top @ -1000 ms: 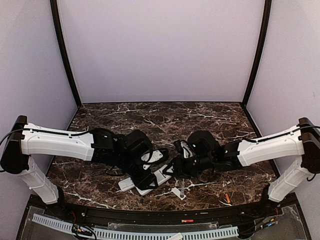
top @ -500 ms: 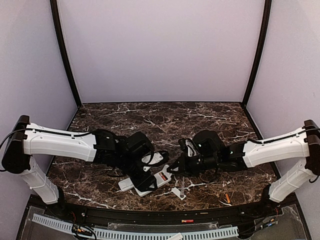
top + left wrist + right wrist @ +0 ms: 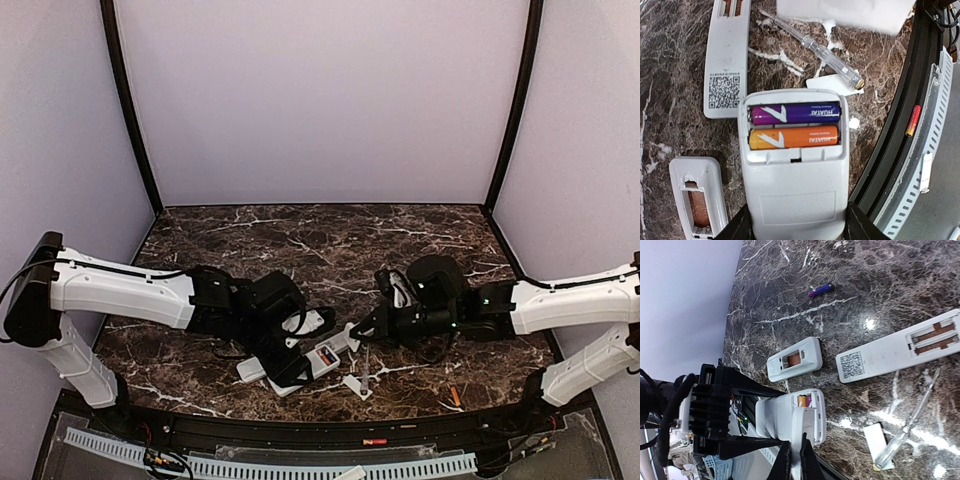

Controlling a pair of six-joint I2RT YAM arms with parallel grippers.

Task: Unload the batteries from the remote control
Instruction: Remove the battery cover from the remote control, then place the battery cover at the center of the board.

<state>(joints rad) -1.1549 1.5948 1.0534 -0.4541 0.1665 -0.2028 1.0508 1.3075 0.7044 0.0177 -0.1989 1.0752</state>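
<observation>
My left gripper [image 3: 796, 231] is shut on the lower end of a white remote control [image 3: 795, 190], one finger on each side. The remote's battery bay is uncovered. Two batteries lie side by side in it, a purple one [image 3: 795, 113] and an orange one [image 3: 792, 137]. In the top view the remote control [image 3: 322, 357] is held above the table near its front with my left gripper [image 3: 290, 345] over it. My right gripper [image 3: 795, 452] is shut on the edge of a thin white battery cover [image 3: 803, 427], held just over the remote control [image 3: 782, 417].
A long white remote [image 3: 900, 352] and a short one [image 3: 795, 359] lie face down with empty bays. A clear-handled screwdriver [image 3: 907, 430] and a flat white cover [image 3: 875, 437] lie beside them. Loose batteries: purple [image 3: 820, 290], orange [image 3: 453, 397], red on the front rail [image 3: 912, 120].
My right gripper has shut on the battery cover and drawn back to the right with it, baring the two batteries. The left gripper keeps its hold on the remote.
</observation>
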